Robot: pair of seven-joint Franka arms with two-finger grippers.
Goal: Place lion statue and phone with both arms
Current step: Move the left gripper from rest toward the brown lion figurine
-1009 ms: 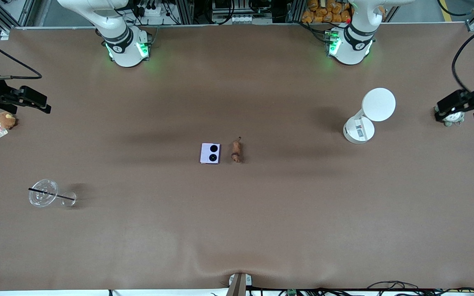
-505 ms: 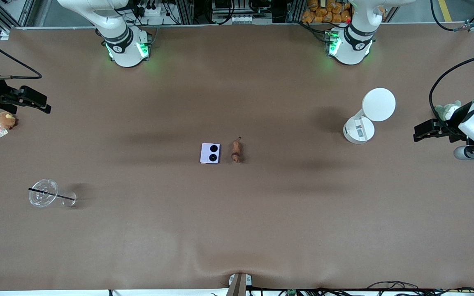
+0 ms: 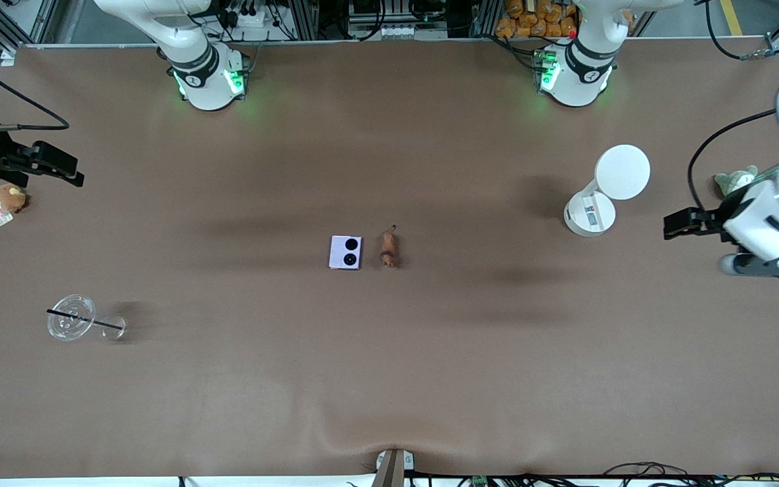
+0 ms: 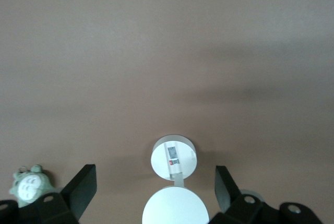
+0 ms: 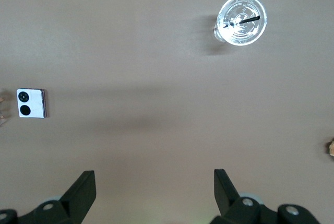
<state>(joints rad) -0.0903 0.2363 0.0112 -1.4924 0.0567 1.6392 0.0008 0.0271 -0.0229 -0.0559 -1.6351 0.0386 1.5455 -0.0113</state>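
The phone [image 3: 345,251], pale lilac with two black rings, lies flat at the table's middle. It also shows in the right wrist view [image 5: 32,103]. The lion statue [image 3: 388,248], tiny and orange-brown, lies right beside it toward the left arm's end. My left gripper [image 3: 675,223] is open and empty over bare table near the left arm's end; its dark fingers [image 4: 83,187] stand wide apart. My right gripper [image 3: 68,169] is open and empty over the right arm's end, with its fingers [image 5: 83,185] wide apart.
A white round container with an open hinged lid [image 3: 599,196] stands near my left gripper and shows in the left wrist view [image 4: 174,157]. A grey-green plush [image 3: 734,179] lies beside it. A brown plush [image 3: 9,197] and a clear cup with a black straw [image 3: 72,318] lie at the right arm's end.
My left arm has swung off the grey-green plush toward the white container, and the plush now shows. My right arm has not moved. The phone and the lion statue lie as before.
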